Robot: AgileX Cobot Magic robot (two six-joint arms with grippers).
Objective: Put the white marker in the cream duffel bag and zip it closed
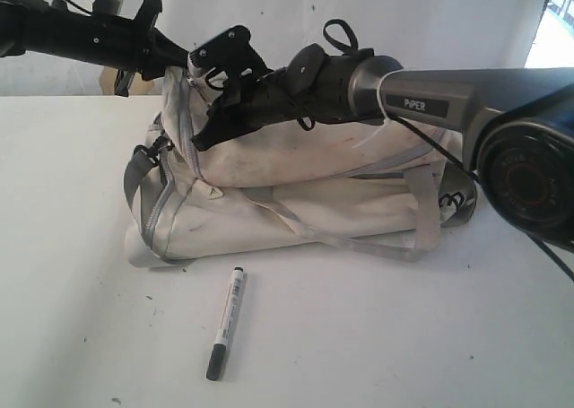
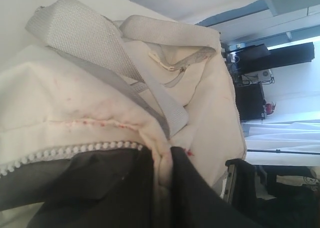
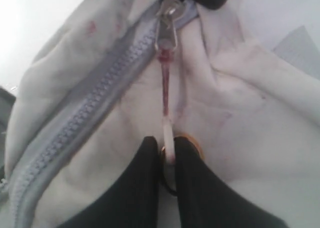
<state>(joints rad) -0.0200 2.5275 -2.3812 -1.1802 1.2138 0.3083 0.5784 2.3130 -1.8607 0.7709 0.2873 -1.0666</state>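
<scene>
The cream duffel bag (image 1: 296, 193) lies on its side in the middle of the table. In front of it, alone on the table, lies the white marker (image 1: 227, 321) with its dark cap toward the front edge. My left gripper (image 2: 164, 174) is shut on a fold of the bag's cream fabric at its upper left end (image 1: 175, 81). My right gripper (image 3: 167, 150) is shut on the zipper pull cord (image 3: 165, 95), which hangs from the metal slider (image 3: 168, 21) of the grey zipper (image 3: 90, 110). In the exterior view the right gripper (image 1: 204, 137) sits on the bag's top left.
Grey webbing handles (image 2: 95, 42) and a shoulder strap (image 1: 359, 238) drape over the bag. The right arm (image 1: 430, 99) stretches across above the bag from the right. A white backdrop (image 1: 430, 13) stands behind the table.
</scene>
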